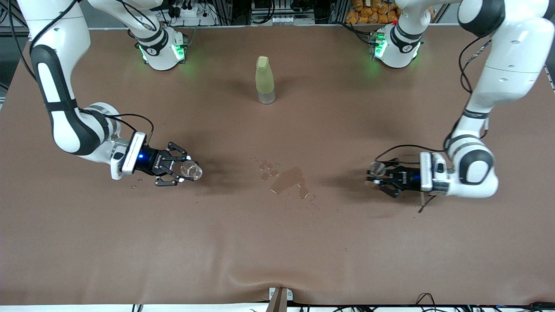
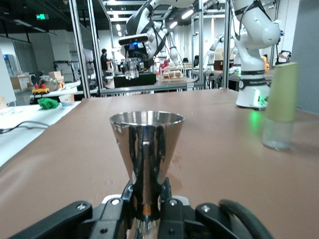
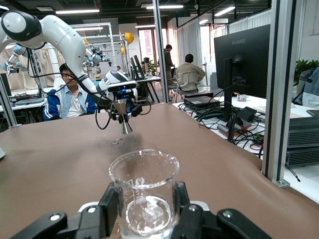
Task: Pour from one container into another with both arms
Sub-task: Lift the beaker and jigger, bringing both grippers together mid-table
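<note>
From the high front view, two white arms with black bands are reaching over the brown table (image 1: 277,242). At the frame's middle left, the right gripper (image 1: 184,170) is pinching a clear glass beaker (image 1: 191,170); at the middle right, the left gripper (image 1: 376,175) is pinching a steel jigger (image 1: 377,168). One pale green bottle (image 1: 265,80) is standing upright in the upper centre, and one wet spill (image 1: 287,180) is spreading at the frame's centre, between the two grippers.

In the left wrist view, the jigger (image 2: 146,152) is filling the centre, a shiny cone with its mouth up, its narrow waist clamped in the black fingers (image 2: 164,201). The bottle (image 2: 280,107) is showing at the right edge.

In the right wrist view, the beaker (image 3: 144,196) is sitting upright at the lower centre, a little liquid in its bottom, the fingers (image 3: 107,204) pressing on its sides. The left gripper (image 3: 123,115) with the jigger (image 3: 121,107) is showing small above it.
</note>
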Robot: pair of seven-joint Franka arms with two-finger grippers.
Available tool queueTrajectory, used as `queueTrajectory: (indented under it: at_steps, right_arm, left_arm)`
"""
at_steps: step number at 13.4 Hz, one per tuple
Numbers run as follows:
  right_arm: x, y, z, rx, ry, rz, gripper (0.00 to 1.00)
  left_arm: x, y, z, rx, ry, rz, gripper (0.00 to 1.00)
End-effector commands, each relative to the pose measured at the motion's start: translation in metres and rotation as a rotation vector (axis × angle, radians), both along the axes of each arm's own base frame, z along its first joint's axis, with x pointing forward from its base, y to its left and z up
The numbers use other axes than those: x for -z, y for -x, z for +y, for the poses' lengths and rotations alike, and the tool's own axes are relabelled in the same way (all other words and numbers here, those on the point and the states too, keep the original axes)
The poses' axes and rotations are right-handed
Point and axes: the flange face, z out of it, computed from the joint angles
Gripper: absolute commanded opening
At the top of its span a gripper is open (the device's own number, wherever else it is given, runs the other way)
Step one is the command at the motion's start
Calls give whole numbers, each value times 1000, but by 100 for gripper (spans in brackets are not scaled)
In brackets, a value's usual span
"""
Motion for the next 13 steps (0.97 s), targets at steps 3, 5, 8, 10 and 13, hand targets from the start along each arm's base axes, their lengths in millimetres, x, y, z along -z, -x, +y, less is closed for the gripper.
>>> queueTrajectory:
  at_steps: [3,5,8,10,13]
  right_arm:
    - [-8,5,10,28,-12,-23,8]
    - [-6,7,12,53,-25,-12,8]
    - [-8,11,58,92,-48,4,7]
    - [-17,15,89,145,-53,12,7]
    - [-26,24,120,167,-59,23,7]
  left_arm:
    - [-7,-4,-91,-105,12,-2,0]
    - [-12,-7,-126,-163,41,3,0]
    - [-5,-3,-162,-225,39,26,0]
    - [5,-3,-178,-264,42,47,0]
    - [25,6,-212,-277,-4,55,0]
